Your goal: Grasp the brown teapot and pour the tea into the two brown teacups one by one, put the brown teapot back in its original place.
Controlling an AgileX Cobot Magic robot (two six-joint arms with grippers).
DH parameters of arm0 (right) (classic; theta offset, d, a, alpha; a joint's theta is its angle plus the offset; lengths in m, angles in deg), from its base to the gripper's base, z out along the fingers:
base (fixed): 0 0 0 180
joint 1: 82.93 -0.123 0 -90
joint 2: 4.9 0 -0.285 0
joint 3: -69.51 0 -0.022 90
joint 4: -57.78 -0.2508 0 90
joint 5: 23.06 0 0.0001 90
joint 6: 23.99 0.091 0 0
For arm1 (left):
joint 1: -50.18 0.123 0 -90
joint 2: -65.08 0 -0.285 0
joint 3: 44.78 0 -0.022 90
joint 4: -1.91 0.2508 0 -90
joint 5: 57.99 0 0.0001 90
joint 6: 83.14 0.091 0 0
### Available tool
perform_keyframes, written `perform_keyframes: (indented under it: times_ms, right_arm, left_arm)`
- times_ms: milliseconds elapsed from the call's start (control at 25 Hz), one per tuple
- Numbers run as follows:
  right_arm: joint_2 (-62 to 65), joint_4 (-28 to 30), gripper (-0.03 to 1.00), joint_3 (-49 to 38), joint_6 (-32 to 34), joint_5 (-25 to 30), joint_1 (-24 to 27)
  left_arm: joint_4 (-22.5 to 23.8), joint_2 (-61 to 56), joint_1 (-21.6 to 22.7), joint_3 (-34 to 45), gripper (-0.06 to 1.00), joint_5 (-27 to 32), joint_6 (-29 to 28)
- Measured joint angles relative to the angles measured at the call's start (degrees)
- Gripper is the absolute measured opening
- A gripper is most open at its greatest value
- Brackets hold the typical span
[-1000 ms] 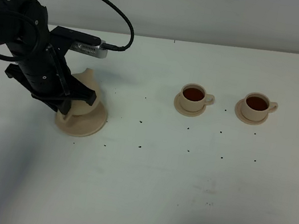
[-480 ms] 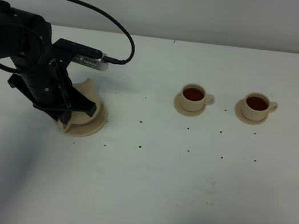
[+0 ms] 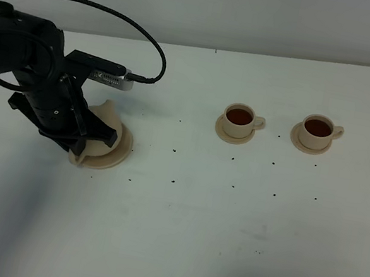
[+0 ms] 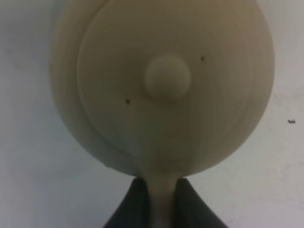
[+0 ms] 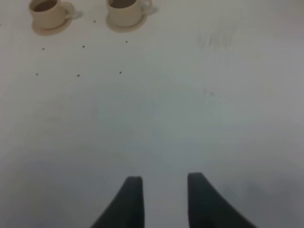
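Exterior high shows my left arm hunched over the brown teapot (image 3: 102,140), which sits low on the wide saucer (image 3: 118,158) that is its original place, well to the left of the two brown teacups (image 3: 239,119), both of which already hold dark tea on their small saucers. So I judge the pouring finished and the step in hand to be setting the pot back. In the left wrist view the left gripper (image 4: 160,199) is clamped on the teapot's handle (image 4: 160,192), its dark fingers (image 4: 135,202) pressed to either side, with the knobbed lid (image 4: 167,77) straight ahead. The next move, as I see it, calls for spreading those fingers and lifting clear without dragging the pot off the saucer. The right gripper (image 5: 161,192) hangs over bare table nearer me than the cups, jaws apart and holding nothing. Against a second ago, the teapot has come down and sits squarer on the saucer; the cups are unchanged
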Motion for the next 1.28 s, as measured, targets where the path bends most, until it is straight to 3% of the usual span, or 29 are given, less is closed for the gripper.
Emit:
perform_keyframes:
  times_ms: [840,1160,1280]
  right_arm:
    - [0.0,0.0,0.24,0.0,0.0,0.0,0.0]
    - [0.0,0.0,0.24,0.0,0.0,0.0,0.0]
    - [0.0,0.0,0.24,0.0,0.0,0.0,0.0]
  left_arm:
    - [0.78,0.5,0.0,0.0,0.14,0.15,0.58]
    - [1.06,-0.38,-0.06,0.0,0.4,-0.13,0.14]
    - [0.99,-0.78,-0.06,0.0,0.45,0.11,0.02]
